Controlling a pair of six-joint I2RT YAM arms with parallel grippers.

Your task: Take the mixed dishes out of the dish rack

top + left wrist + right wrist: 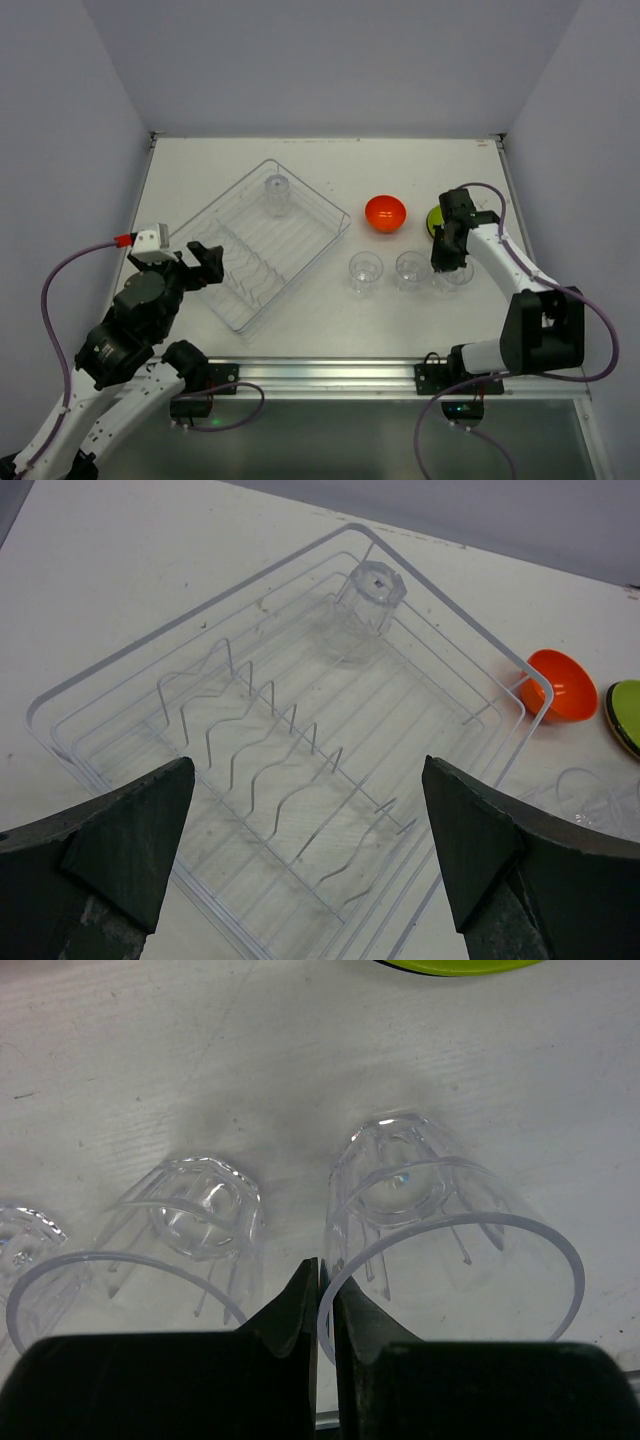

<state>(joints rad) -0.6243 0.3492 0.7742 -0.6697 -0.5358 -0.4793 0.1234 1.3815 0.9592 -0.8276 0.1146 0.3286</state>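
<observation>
The see-through dish rack [300, 215] lies left of centre and holds one upturned clear tumbler [276, 190] at its far end, also in the left wrist view [372, 592]. Three clear tumblers stand in a row on the table: left [366, 272], middle [412, 268] and right [458, 274]. My right gripper [447, 257] is shut on the rim of the right tumbler [440, 1250], the wall pinched between the fingers [300, 1305]. The orange-red bowl [385, 212] and the lime-green plate [436, 217] sit behind the row. My left gripper [190, 265] is open and empty over the rack's near-left end [305, 770].
In the right wrist view the middle tumbler [190, 1220] stands close to the left of the held one, and the plate's edge [460, 965] shows at the top. The rack's wire ridges [270, 730] lie under the left gripper. Walls enclose the table on three sides.
</observation>
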